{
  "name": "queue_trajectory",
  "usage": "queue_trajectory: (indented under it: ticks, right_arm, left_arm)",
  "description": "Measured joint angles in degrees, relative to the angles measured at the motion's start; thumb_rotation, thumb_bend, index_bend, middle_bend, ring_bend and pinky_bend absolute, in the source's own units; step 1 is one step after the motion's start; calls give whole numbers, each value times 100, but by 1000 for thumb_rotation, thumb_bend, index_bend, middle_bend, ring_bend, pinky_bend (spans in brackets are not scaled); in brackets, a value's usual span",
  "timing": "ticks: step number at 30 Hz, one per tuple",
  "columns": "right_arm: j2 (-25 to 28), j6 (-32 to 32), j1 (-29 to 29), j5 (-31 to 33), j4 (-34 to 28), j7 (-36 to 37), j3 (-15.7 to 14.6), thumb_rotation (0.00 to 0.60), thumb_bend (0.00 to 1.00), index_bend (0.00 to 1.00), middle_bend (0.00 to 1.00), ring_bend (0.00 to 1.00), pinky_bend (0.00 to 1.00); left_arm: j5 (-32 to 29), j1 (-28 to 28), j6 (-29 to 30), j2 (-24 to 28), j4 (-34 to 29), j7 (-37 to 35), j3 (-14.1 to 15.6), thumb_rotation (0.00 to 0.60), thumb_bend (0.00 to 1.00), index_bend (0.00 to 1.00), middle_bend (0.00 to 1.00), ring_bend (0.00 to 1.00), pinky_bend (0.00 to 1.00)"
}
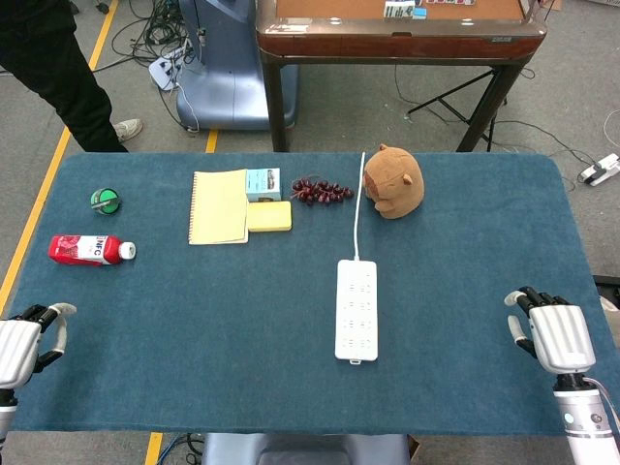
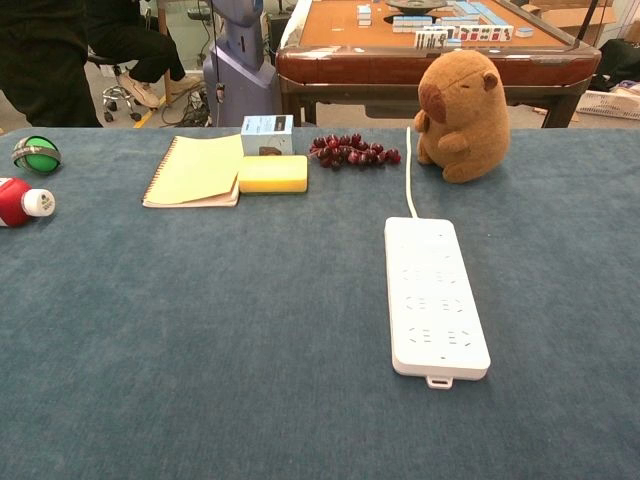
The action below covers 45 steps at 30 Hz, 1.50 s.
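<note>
The left hand [image 1: 21,347] rests at the near left edge of the blue tabletop [image 1: 242,320], fingers apart and holding nothing — the red bottle [image 1: 89,250] lies ahead of it, nearest of all. The right hand [image 1: 554,334] sits at the near right edge, fingers spread, also bare; the white power strip [image 1: 356,308] lies well to its inner side, apart from both hands.
</note>
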Motion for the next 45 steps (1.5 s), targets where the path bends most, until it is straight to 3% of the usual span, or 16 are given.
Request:
queue_trajectory:
  ticks: [13, 17, 22, 26, 30, 34, 45]
  right_arm:
    - [-163, -369, 193, -145, 50, -143, 34, 600, 380, 422, 449, 504, 599]
    - [-238, -652, 436, -205, 40, -238, 105, 600, 418, 422, 584, 704, 773]
    - [-327, -1342, 977, -149, -47, -468, 331, 600, 655, 422, 800, 921, 926]
    - [-457, -1991, 1473, 108, -93, -801, 583, 600, 734, 422, 912, 996, 995]
    - [-668, -2559, 1952, 588, -69, -1251, 843, 600, 809, 422, 989, 1000, 1000]
    - [-936, -2944, 2355, 1149, 25, -1855, 1024, 600, 840, 422, 1000, 1000, 1000]
    - [-1702, -3414, 3170, 2149, 473, -2861, 1134, 600, 856, 422, 1000, 1000, 1000]
  left_arm:
    - [-93, 30, -15, 35, -3, -54, -18, 600, 606, 457, 532, 432, 640]
    - [-88, 15, -53, 30, 20, -60, -11, 600, 606, 457, 532, 432, 640]
    - [-74, 49, 42, 60, -4, -111, -15, 600, 606, 457, 532, 432, 641]
    - [-76, 71, 78, 87, -12, -163, -22, 600, 606, 457, 532, 432, 640]
    - [-85, 78, 74, 101, 13, -224, -22, 600, 606, 457, 532, 432, 640]
    - [-92, 69, 39, 93, 46, -239, -19, 600, 606, 457, 532, 432, 641]
    - [-126, 67, 4, 107, 68, -321, -31, 600, 606, 457, 532, 432, 640]
